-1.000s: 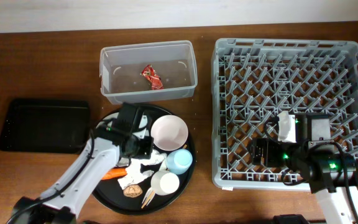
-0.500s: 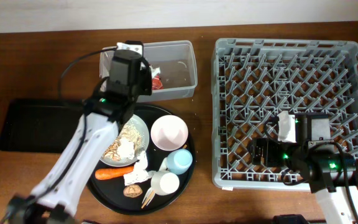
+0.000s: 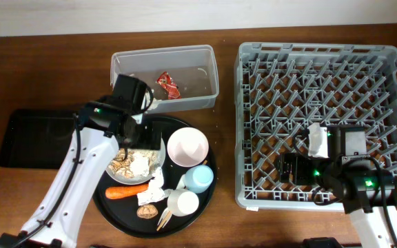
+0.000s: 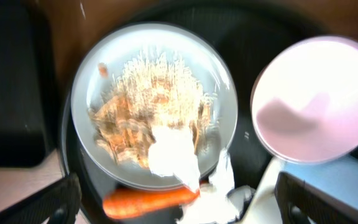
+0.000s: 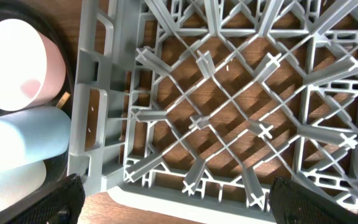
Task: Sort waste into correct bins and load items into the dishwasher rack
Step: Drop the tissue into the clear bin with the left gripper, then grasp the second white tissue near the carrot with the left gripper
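Where the table ran left to right, a shallow black tray [image 3: 40, 138] sat at the far left, with a clear tub [image 3: 126, 96] beyond it and a large grey rack [image 3: 322, 48] on the right. The tub held a red-and-silver wrapper [image 3: 168, 84] near its middle.

In front of the tub lay a round black tray [image 3: 211, 180] crowded with things. A white plate [image 4: 86, 93] on its left side carried beige food scraps [image 4: 135, 106] and a crumpled white napkin [image 4: 173, 155] at its near edge. An orange carrot [image 4: 151, 200] lay on the round tray just below the plate. To the right of the plate stood a pinkish-white bowl [image 3: 187, 147], a light blue cup [image 3: 199, 178] in front of it, then a small white cup [image 3: 182, 203]. A brown lump [image 3: 145, 212] and wooden chopsticks [image 3: 164, 219] lay at the front rim.

The left gripper [image 4: 177, 178] hung above the plate, its jaws spread wide and gripping nothing. The right gripper [image 5: 173, 180] hovered over the rack's near left corner, jaws likewise wide apart and empty, with bare wood visible through the grid below it.
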### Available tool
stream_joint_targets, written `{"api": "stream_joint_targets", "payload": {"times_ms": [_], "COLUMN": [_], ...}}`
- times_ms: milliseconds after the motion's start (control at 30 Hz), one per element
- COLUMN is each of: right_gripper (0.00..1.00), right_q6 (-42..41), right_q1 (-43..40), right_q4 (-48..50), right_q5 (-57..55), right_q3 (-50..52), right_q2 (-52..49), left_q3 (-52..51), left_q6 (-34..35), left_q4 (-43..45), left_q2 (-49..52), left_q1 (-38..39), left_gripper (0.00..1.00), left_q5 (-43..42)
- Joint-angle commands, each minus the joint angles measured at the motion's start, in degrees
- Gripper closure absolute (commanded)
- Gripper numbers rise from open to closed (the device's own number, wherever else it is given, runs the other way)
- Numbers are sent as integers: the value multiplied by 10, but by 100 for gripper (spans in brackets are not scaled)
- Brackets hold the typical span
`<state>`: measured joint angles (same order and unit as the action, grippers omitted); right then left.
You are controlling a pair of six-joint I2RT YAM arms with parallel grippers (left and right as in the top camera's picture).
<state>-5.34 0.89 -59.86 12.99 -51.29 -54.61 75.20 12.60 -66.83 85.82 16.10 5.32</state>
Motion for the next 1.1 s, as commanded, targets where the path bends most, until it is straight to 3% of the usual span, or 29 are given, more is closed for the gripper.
{"api": "stream_joint_targets", "payload": {"times_ms": [0, 167, 367, 400, 467, 567, 633, 833, 867, 1067], "right_gripper": [2, 2, 2, 1, 2, 2, 2, 2, 2, 2], "right_q6": [4, 3, 4, 3, 4, 3, 3, 3, 4, 4], "right_q1": [-2, -2, -2, -2, -2, -2, -2, -2, -2, -2], "right_q4": [0, 0, -2, -3, -4, -4, -4, -4, -4, -4], "right_q5": [-1, -1, -1, -1, -1, -1, -1, -1, -1, -1], "right_q3": [-8, -8, -8, -8, -8, -8, -8, -8, -8, -8], "right_q2": [2, 2, 2, 2, 2, 2, 2, 2, 2, 2], "left_q3": [-62, -195, -261, -263, -263, -264, -264, -264, -264, -209], "left_q6": [58, 91, 91, 90, 90, 91, 90, 91, 90, 90], "left_q4": [-9, 123, 221, 224, 226, 220, 216, 218, 219, 211], "left_q2": [7, 8, 10, 10, 10, 11, 11, 11, 11, 5], "left_q1": [-2, -2, -2, -1, -2, -1, -1, -1, -1, -2], "left_gripper": [1, 1, 4, 7, 40, 55, 58, 96, 99, 99], "left_q5": [-28, -32, -26, -26, -26, -26, -26, -26, -26, -25]}}
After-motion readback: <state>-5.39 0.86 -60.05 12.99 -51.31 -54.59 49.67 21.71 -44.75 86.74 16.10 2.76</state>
